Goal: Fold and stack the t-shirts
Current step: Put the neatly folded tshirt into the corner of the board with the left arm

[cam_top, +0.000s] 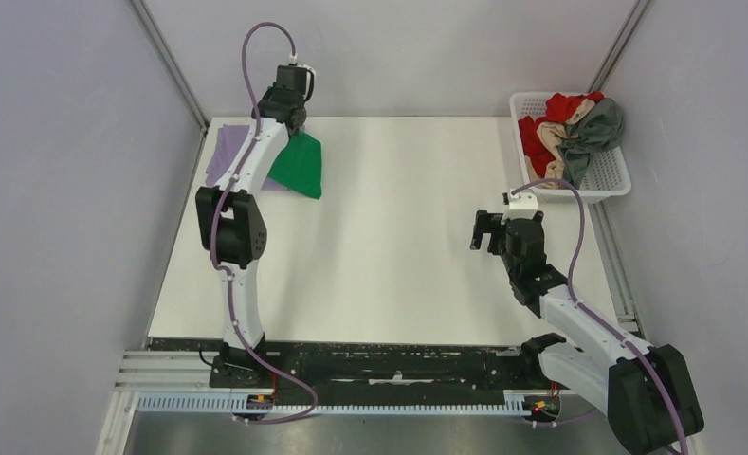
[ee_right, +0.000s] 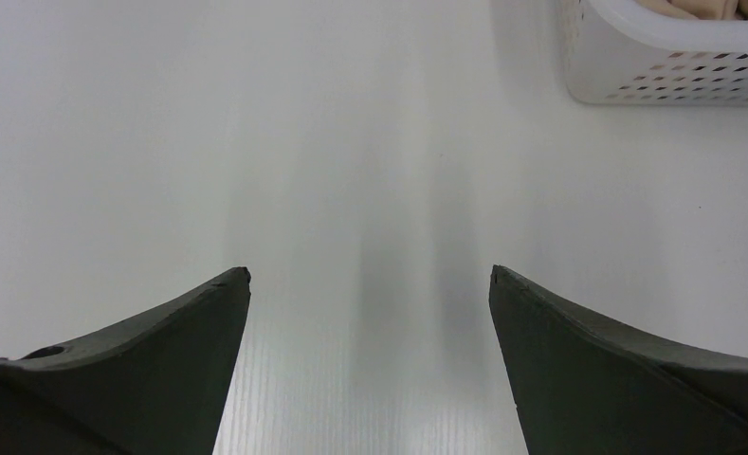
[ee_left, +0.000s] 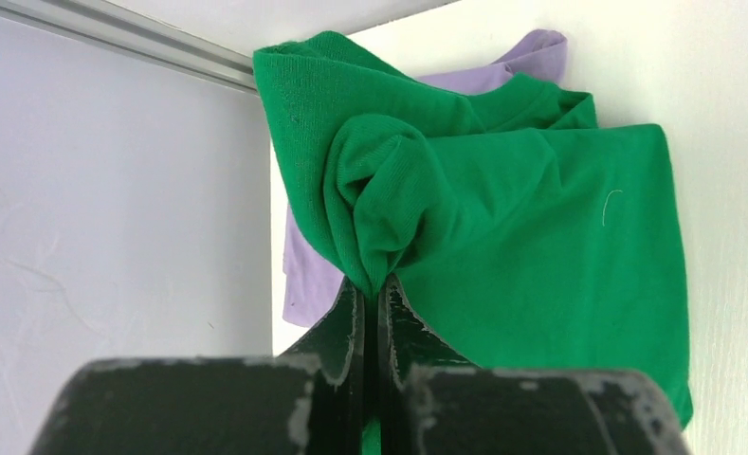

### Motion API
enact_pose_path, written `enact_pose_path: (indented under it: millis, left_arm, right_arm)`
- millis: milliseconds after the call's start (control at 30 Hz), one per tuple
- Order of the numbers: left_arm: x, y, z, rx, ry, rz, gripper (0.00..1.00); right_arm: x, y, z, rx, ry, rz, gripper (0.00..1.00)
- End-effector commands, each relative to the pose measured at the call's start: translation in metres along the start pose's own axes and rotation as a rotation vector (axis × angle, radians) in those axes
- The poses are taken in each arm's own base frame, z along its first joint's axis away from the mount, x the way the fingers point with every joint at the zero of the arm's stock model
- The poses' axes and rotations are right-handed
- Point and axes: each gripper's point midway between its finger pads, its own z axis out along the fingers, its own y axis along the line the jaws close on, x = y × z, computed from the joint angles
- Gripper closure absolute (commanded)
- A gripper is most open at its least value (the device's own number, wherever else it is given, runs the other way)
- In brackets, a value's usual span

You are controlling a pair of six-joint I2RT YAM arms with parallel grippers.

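top external view: left gripper [cam_top: 295,130] is out at the far-left corner of the table [cam_top: 398,246], clamped on the green tee [cam_top: 299,169]. the tee looks roughly triangular from above: narrow bunched end up at the claw, wide end fanned toward the near edge. its long axis runs far-to-near, leaning a bit to the right. whether the wide end touches the table, can't tell. the lavender tee [cam_top: 226,152] lies flat under/behind it by the left wall, partly hidden by the arm.

left wrist cam: left gripper [ee_left: 372,284] fingers are pressed nearly together w/ a wad of green tee [ee_left: 540,246] pinched between the tips. the folded body spreads away to the right, and the lavender tee [ee_left: 303,275] peeks out left and above.

right gripper [cam_top: 485,230] hovers over bare table at mid-right, well apart from both tees. right wrist cam: right gripper [ee_right: 370,275] fingers spread wide, nothing between them.

white basket [cam_top: 607,180] sits at the far-right corner w/ the red tee [cam_top: 543,133], beige tee [cam_top: 576,116] and dark grey tee [cam_top: 599,128] heaped inside. its corner [ee_right: 654,57] shows in the right wrist cam.
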Motion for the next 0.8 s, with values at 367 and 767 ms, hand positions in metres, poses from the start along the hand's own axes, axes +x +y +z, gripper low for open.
enact_pose_path:
  millis: [367,767]
  left_arm:
    - [-0.059,0.076,-0.048,-0.019,-0.197,-0.029,0.98]
    - [-0.041,0.087,0.007,-0.039,-0.173,-0.046,0.98]
  right_arm:
    - [-0.024,0.002,0.0,-0.003,-0.052,-0.002,0.02]
    - [-0.026,-0.004,-0.003,0.028,-0.063,-0.004,0.02]
